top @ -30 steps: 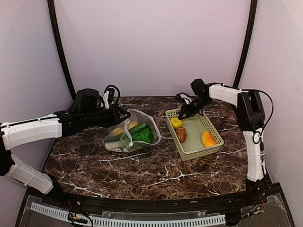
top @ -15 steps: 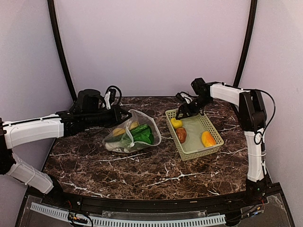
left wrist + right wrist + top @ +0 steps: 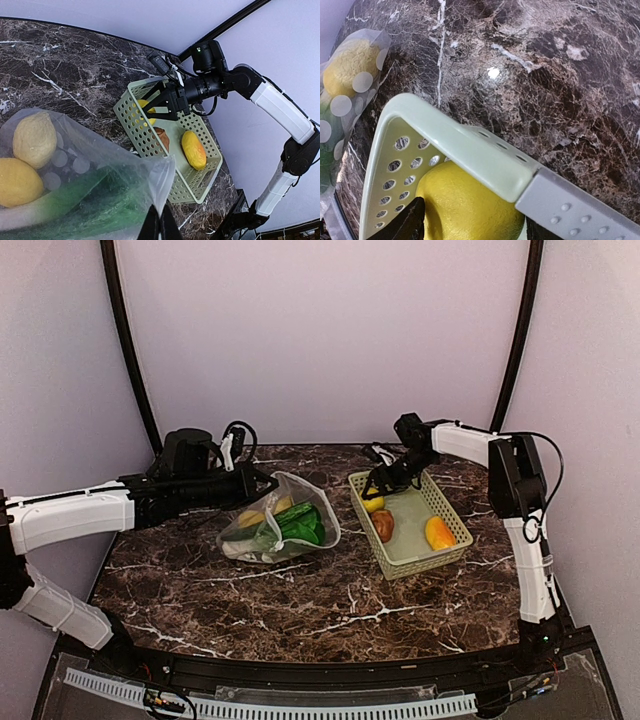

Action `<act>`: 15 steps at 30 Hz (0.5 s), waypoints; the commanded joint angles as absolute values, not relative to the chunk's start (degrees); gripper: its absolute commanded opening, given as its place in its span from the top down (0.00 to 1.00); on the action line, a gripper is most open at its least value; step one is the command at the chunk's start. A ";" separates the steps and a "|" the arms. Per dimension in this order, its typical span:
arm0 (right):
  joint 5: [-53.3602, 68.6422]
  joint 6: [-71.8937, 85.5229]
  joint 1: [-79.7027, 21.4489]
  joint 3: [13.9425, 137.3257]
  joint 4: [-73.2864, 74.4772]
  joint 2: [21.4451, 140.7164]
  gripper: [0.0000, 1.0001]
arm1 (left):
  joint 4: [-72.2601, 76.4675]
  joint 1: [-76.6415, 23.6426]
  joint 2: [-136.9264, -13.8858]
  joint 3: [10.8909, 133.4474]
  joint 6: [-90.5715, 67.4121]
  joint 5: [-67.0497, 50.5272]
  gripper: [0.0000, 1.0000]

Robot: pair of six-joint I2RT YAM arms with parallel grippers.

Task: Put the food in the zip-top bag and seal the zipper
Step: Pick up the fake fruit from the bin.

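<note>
One yellow fruit (image 3: 470,205) is sitting in the far corner of the basket (image 3: 425,558) between the spread jaws of the right gripper (image 3: 378,483), likely calling for a deeper, rim-clear reach before squeezing, while the left gripper (image 3: 262,480), clenched on the edge of the bag (image 3: 300,498), is holding its mouth up.

dark marble table (image 3: 300,600): zip-top bag (image 3: 285,525), green basket (image 3: 428,562)

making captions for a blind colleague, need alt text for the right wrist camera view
The right gripper, jaws open, straddles a yellow toy fruit in the corner of a pale green basket. Beyond lies a dark marble table, and at the left edge a clear dotted bag holds another yellow piece.
</note>
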State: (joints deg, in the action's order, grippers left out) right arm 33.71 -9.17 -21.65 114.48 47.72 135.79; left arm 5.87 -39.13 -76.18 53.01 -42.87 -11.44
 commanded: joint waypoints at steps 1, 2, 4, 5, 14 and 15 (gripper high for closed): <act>32.33 -10.59 -22.06 112.07 49.10 136.34 0.38 | 4.48 -38.93 -76.05 54.26 -42.47 -11.75 0.99; 32.18 -10.75 -21.92 111.17 49.05 135.47 0.42 | 4.35 -38.89 -75.92 54.33 -42.39 -11.81 0.99; 32.92 -10.81 -21.25 109.64 48.83 134.00 0.49 | 4.31 -38.93 -75.61 54.16 -42.31 -11.63 0.99; 33.48 -10.74 -20.81 108.92 48.54 133.07 0.51 | 4.35 -38.89 -75.51 53.90 -42.29 -11.32 0.99; 32.31 -11.52 -18.99 103.35 45.76 123.44 0.63 | 5.08 -38.93 -76.20 53.66 -42.29 -11.62 0.99; 32.33 -11.70 -18.94 102.81 45.52 122.54 0.64 | 5.20 -38.91 -76.38 53.73 -42.26 -11.61 0.99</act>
